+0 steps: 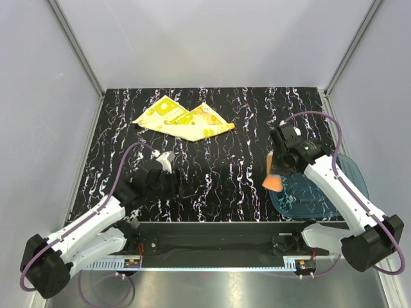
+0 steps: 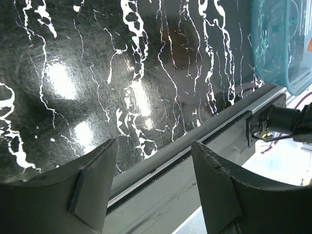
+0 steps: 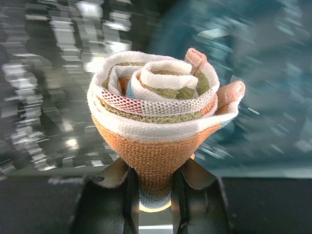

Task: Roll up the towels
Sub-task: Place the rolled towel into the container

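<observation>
Table [image 1: 244,128] was black with white marble-like streaks, glossy, with bright glare patches [image 2: 61,78] on it. Pale grey walls [image 1: 212,38] stood on three sides, metal posts [image 1: 74,45] at the corners. A dark rail [image 1: 218,239] ran along the near edge.

open table [image 1: 231,173], yellow towel [image 1: 183,120] far, tray [image 1: 298,200] right

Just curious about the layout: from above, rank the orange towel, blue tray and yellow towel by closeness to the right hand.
1. Orange towel: rolled, gripped in the right hand.
2. Blue tray: right beside it, at the table's right edge.
3. Yellow towel: far side, centre-left.
</observation>
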You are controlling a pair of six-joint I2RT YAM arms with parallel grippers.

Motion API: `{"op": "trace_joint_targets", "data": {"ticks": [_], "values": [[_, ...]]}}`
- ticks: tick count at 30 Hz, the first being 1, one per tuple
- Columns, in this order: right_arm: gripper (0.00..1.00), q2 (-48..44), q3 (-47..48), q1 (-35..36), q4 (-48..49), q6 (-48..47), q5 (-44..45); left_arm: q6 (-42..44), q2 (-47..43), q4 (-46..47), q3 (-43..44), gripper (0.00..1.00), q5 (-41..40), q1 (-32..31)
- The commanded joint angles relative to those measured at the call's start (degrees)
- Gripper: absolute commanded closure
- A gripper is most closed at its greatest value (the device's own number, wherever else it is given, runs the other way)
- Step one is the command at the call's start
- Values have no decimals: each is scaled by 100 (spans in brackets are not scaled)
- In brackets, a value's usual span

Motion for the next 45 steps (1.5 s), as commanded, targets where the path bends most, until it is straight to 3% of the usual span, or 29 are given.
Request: {"op": "trace_joint_targets", "data": {"ticks": [1,8,16,29,39,45], "values": [[100,190,312,-127,-1062,182,1235,344,-271,-403,291,33,-132,10],[100,1269,796,-435,-1907,535,2211,292,-702,-640,318,33,-88,19],[100,2484,594,-453,-1661,360,2037,326,-887,-755,379,34,-105,10],[100,3186,-100,-163,-256,-537,-309,344,-790,-720,388,34,-290,10],[100,3380,620,-154,484,-457,-478,353,-720,-764,405,34,-369,10],[100,3486,41,4,597,-581,-327,344,-702,-728,370,34,-466,10]]}}
